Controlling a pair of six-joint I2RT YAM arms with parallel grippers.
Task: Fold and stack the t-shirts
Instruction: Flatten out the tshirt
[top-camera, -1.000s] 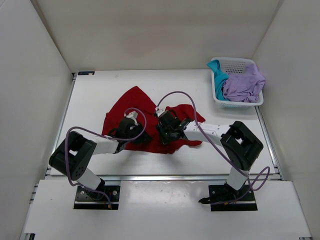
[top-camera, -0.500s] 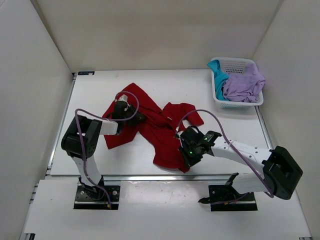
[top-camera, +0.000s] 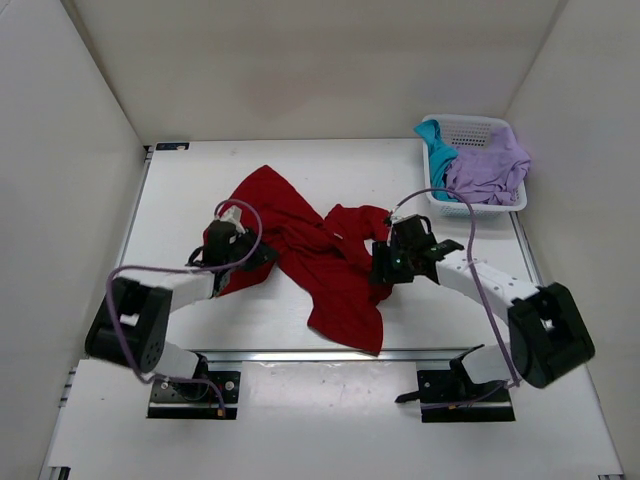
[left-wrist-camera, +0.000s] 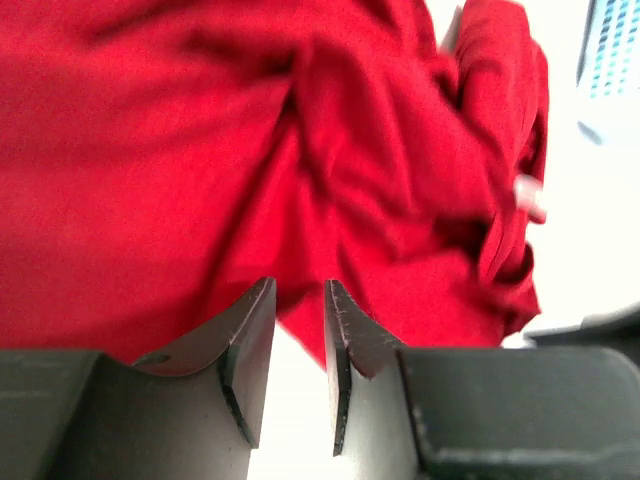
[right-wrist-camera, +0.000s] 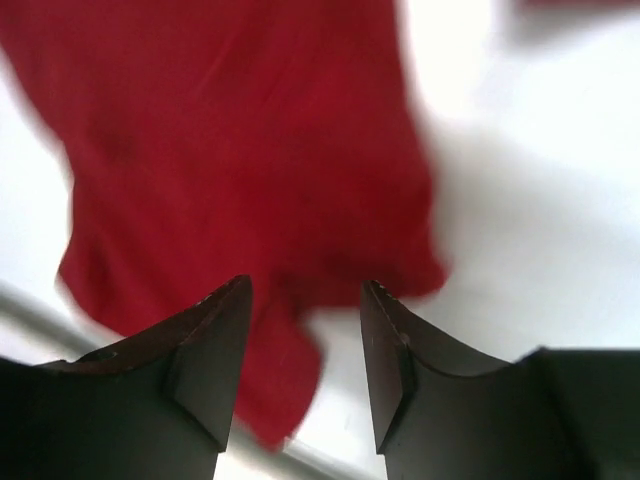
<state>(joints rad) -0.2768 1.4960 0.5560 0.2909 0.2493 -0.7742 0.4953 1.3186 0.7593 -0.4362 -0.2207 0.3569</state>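
Note:
The deep red t-shirt (top-camera: 320, 262) lies crumpled and stretched across the table's middle, its lower end near the front edge. In the left wrist view the red t-shirt (left-wrist-camera: 200, 150) fills the space beyond my left gripper (left-wrist-camera: 299, 290). The jaws stand slightly apart with bare table between them. From above, that left gripper (top-camera: 250, 260) sits at the shirt's left edge. My right gripper (top-camera: 384, 266) is at the shirt's right side. It is open above the red t-shirt (right-wrist-camera: 230, 130), and the right gripper (right-wrist-camera: 305, 290) holds nothing. The teal t-shirt (top-camera: 435, 150) and the lavender t-shirt (top-camera: 490, 165) lie in the basket.
A white mesh basket (top-camera: 480, 208) stands at the table's back right corner. White walls close in the left, right and back sides. A metal rail (top-camera: 300, 353) runs along the table's front edge, just beyond the shirt's lower end.
My right gripper has opened, let go of the shirt near the front edge and moved back and right. The left gripper has shifted nearer and slightly left, its jaws parting a little.

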